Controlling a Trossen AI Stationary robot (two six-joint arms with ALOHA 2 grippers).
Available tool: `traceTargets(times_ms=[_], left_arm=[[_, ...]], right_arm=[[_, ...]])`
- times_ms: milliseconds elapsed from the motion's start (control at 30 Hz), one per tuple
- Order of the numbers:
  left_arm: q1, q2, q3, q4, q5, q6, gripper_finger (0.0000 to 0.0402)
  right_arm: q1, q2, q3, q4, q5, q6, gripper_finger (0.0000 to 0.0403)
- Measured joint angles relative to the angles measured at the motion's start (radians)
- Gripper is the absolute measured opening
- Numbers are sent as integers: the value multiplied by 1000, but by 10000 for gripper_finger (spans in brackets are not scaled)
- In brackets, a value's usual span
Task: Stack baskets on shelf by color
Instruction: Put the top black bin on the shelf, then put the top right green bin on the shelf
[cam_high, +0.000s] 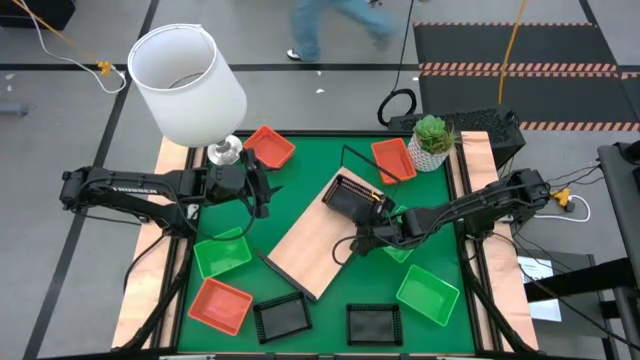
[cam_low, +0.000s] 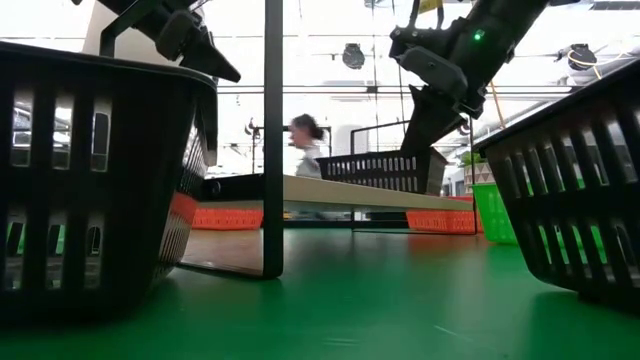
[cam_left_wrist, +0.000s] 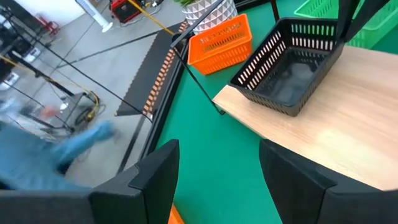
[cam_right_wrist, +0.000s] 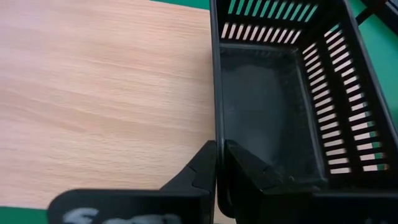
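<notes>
The shelf (cam_high: 318, 240), a light-wood board, lies slantwise on the green mat. One black basket (cam_high: 352, 196) stands on its far end, and my right gripper (cam_right_wrist: 221, 149) is shut on it. Two more black baskets (cam_high: 282, 318) (cam_high: 372, 322) sit at the near edge. Orange baskets lie at the far side (cam_high: 268, 147) (cam_high: 393, 160) and near left (cam_high: 220, 305). Green baskets lie near left (cam_high: 222, 252), near right (cam_high: 428, 292) and under the right arm (cam_high: 398, 250). My left gripper (cam_left_wrist: 217, 162) hovers open over the mat, left of the shelf (cam_left_wrist: 336, 130). My right gripper holds the black basket by one side wall (cam_right_wrist: 216, 118), near a corner. One finger (cam_right_wrist: 249, 168) is inside the basket and the other (cam_right_wrist: 202, 165) outside. The fingers come from above, slanting from the table's right. The basket's bottom (cam_right_wrist: 261, 118) is on the shelf board (cam_right_wrist: 106, 93).
A white lamp (cam_high: 185, 85) stands at the far left corner and a potted plant (cam_high: 432, 140) at the far right. The shelf's thin dark frame rods (cam_low: 272, 140) stick up beside the board. A person (cam_low: 305, 140) passes beyond the table.
</notes>
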Motion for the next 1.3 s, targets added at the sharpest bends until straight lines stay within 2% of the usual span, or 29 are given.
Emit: traceTargets(times_ms=[500, 600, 967, 1100, 1300], left_arm=[[0, 0, 0, -14, 7, -34, 223], [0, 0, 0, -12, 7, -32, 223], [0, 0, 0, -2, 7, -31, 223], [0, 0, 0, -2, 7, -31, 223], [0, 0, 0, -2, 7, -30, 223]], right_arm=[[0, 0, 0, 0, 0, 50, 25], [0, 0, 0, 0, 1, 50, 41], [0, -38, 0, 2, 1, 54, 138], [12, -90, 0, 2, -4, 55, 154], [86, -172, 1, -5, -82, 88, 157]])
